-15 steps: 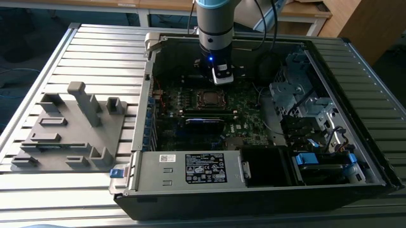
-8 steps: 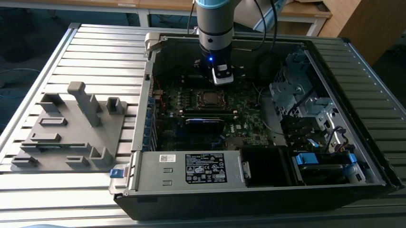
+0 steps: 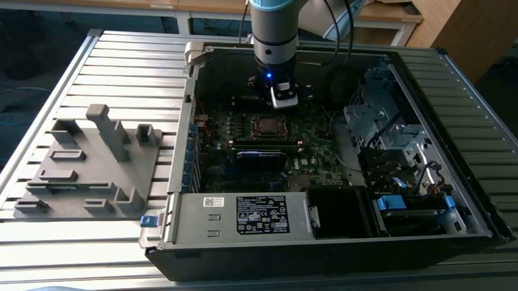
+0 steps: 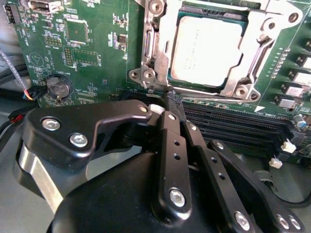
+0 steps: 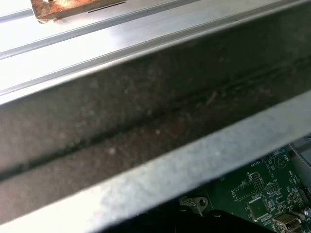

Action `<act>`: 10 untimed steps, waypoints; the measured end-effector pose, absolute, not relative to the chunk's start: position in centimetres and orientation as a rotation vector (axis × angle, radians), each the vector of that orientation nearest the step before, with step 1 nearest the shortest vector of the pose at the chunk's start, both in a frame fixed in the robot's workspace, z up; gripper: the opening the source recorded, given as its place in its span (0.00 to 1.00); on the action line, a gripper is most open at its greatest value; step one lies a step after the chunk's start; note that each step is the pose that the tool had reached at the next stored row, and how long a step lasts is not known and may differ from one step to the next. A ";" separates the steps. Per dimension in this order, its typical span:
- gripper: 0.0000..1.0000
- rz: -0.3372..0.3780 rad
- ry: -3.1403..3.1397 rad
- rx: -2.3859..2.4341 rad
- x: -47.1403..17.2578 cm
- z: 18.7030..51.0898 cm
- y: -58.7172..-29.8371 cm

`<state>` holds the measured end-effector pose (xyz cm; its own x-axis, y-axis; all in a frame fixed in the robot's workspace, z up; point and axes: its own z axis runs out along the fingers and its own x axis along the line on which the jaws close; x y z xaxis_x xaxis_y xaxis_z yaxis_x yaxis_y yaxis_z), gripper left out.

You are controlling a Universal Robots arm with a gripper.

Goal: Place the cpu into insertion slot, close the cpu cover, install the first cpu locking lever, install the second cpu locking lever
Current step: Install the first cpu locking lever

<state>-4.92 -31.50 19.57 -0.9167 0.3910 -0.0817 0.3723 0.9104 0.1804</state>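
Observation:
The cpu (image 4: pixel 206 48), a dull silver square, lies in the insertion slot (image 4: pixel 146 73) on the green board. The cpu cover (image 4: pixel 257 46), a silvery frame with a square window, lies flat around the cpu. In the exterior view the slot (image 3: pixel 266 125) is at mid-board, and my gripper (image 3: pixel 279 104) hangs just beyond it. In the second wrist view my gripper (image 4: pixel 171 103) is shut, its black fingers (image 4: pixel 167 131) pressed together with nothing between them. Its tips hover just off the slot's corner, over the nearest memory slot.
Long black memory slots (image 4: pixel 233 126) run beside the slot. A coin battery (image 4: pixel 58 87) and wires sit on the board. A grey power supply box (image 3: pixel 242 215), drive cages (image 3: pixel 380 121) and the case wall (image 5: pixel 146 121) hem the board in. A grey fixture plate (image 3: pixel 89 163) lies outside.

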 end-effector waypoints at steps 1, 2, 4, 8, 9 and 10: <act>0.10 0.245 2.957 0.593 -4.9 19.6 -31.5; 0.10 0.245 2.957 0.593 -4.9 19.7 -31.5; 0.10 0.245 2.957 0.593 -4.9 19.8 -31.5; 0.10 0.246 2.957 0.593 -4.9 19.9 -31.2; 0.10 0.248 2.957 0.593 -4.9 19.9 -31.2; 0.10 0.250 2.957 0.593 -4.9 19.9 -31.2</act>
<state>-4.93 -31.24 19.86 -0.9167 0.3913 -0.0807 0.3723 0.9098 0.1833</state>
